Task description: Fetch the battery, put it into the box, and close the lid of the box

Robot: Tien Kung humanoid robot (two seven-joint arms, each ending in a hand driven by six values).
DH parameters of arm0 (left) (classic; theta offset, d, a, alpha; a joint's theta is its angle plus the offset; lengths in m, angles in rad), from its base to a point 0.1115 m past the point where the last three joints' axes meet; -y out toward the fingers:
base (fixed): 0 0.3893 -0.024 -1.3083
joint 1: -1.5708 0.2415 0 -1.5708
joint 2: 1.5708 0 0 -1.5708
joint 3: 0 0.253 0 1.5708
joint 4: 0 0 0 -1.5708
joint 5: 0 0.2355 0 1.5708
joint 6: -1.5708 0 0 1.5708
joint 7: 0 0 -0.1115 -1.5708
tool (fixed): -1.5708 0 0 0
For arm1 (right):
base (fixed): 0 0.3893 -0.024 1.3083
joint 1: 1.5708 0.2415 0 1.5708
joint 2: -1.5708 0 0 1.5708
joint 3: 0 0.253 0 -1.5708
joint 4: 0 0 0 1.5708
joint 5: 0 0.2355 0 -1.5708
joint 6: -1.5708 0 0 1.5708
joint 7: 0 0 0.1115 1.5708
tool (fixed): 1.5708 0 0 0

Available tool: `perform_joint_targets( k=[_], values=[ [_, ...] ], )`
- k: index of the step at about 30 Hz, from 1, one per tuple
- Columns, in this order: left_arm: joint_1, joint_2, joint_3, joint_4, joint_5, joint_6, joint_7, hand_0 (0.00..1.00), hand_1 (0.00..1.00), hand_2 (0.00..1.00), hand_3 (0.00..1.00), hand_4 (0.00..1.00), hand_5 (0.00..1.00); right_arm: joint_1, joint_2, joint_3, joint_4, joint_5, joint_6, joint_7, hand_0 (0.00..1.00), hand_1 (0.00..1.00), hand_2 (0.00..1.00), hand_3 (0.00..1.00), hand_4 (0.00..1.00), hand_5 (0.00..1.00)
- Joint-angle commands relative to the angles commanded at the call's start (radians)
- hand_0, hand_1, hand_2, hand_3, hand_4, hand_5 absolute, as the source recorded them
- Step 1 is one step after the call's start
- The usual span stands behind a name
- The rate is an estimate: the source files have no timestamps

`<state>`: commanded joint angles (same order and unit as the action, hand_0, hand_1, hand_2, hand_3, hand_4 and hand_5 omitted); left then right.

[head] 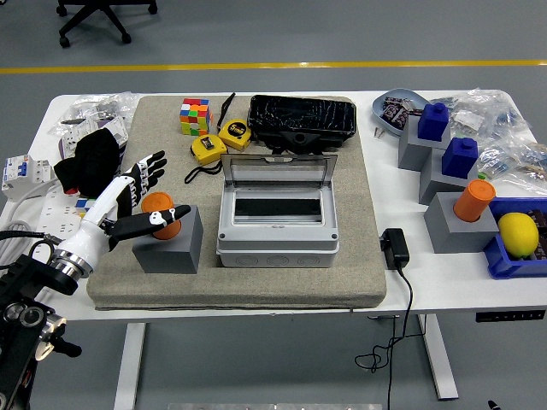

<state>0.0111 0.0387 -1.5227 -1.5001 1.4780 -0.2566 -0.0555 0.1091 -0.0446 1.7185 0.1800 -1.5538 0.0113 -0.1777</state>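
Note:
An orange cylindrical battery [164, 215] lies on a grey block [168, 241] at the left of the grey mat. My left hand [147, 190] reaches in from the lower left and brackets it. The black thumb [154, 222] lies across the battery's front, and the other fingers [147, 169] are spread behind it, not closed on it. The grey box [277, 231] sits mid-mat with its clear lid [279, 171] standing open at the back. Its inside shows a dark slot. My right hand is out of view.
Behind the box are a black case [301, 120], two yellow tape measures [208, 149] and a colour cube [194, 116]. A black adapter [394, 248] lies right of the mat. Far right stand grey blocks, blue bottles, another orange cylinder [474, 201] and a lemon [518, 233].

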Motion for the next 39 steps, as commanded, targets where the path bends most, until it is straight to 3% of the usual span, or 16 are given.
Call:
perform_joint_targets(
  k=[12,26,27,32,33,38,39],
  values=[
    [-0.005,-0.032,0.007,0.042,-0.121,0.043,-0.058,0.998,0.998,0.998,0.998,0.998,0.185,-0.004,-0.005,-0.032,0.0,0.026,0.003,0.003,0.998,0.902,0.857,0.853,0.998,0.998],
    [0.003,-0.026,0.077,0.095,-0.208,0.11,-0.109,0.968,0.998,0.998,0.964,0.998,0.195,-0.003,-0.004,-0.052,0.0,0.039,0.003,0.011,0.998,0.893,0.842,0.843,0.998,0.998],
    [0.002,-0.024,0.082,0.101,-0.216,0.111,-0.112,0.906,0.916,0.855,0.856,0.998,0.222,-0.003,-0.004,-0.052,0.0,0.04,0.002,0.011,0.998,0.89,0.84,0.841,0.998,0.998],
    [-0.001,-0.02,0.106,0.124,-0.22,0.114,-0.122,0.906,0.916,0.855,0.856,0.998,0.222,-0.005,-0.004,-0.05,0.0,0.04,0.0,0.009,0.998,0.89,0.84,0.841,0.998,0.998],
    [-0.002,-0.018,0.114,0.128,-0.217,0.117,-0.122,0.809,0.816,0.757,0.735,0.998,0.233,-0.006,-0.004,-0.048,0.0,0.039,0.0,0.008,0.998,0.889,0.836,0.839,0.998,0.998],
    [-0.007,-0.009,0.137,0.141,-0.211,0.13,-0.123,0.809,0.816,0.757,0.735,0.998,0.233,-0.004,-0.004,-0.047,0.0,0.039,-0.002,0.009,0.998,0.889,0.836,0.839,0.998,0.998],
    [-0.008,-0.008,0.14,0.144,-0.21,0.133,-0.124,0.756,0.758,0.692,0.703,0.998,0.184,-0.003,-0.003,-0.048,0.0,0.04,-0.002,0.011,0.998,0.887,0.836,0.839,0.998,0.998]
  ],
)
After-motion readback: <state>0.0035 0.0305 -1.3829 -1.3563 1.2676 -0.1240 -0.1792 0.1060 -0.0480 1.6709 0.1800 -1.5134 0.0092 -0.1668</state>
